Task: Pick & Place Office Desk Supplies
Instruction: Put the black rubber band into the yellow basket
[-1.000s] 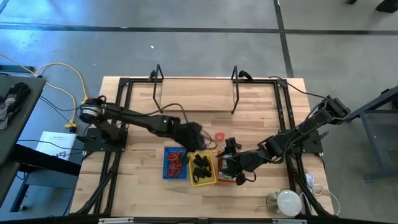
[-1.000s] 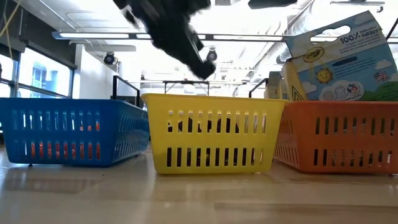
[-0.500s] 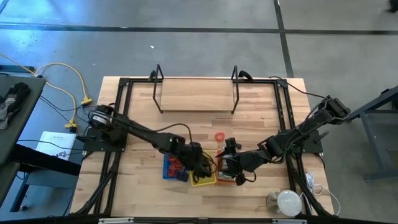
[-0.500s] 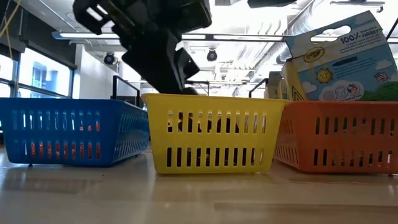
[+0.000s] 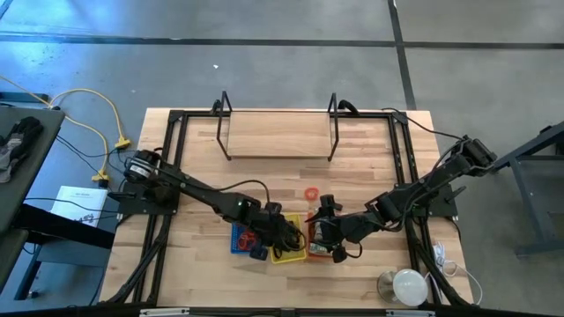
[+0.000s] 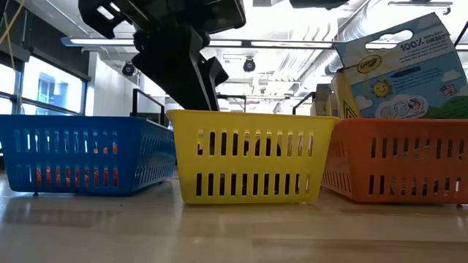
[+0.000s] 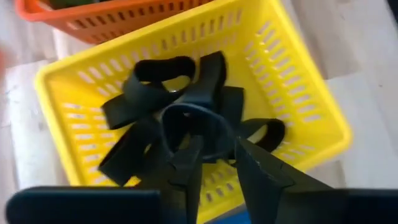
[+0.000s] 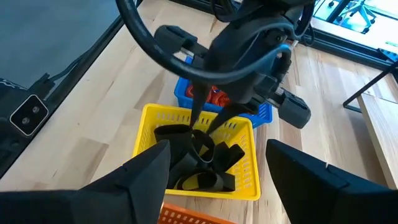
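left end effector (image 7: 214, 163) lowered into yellow tray (image 7: 298, 93), fingers now parting around black loop (image 7: 193, 127) atop black pile; release likely under way; right end effector (image 8: 217, 177) wide apart, empty, hovering beside orange tray (image 5: 319, 251)

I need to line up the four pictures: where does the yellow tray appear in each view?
High view: yellow tray at the table's front centre, between the blue tray and the orange tray.
Low view: yellow tray in the middle.
Left wrist view: yellow tray fills most of the picture.
Right wrist view: yellow tray at lower centre.
Shared landmark: the black loops inside it.
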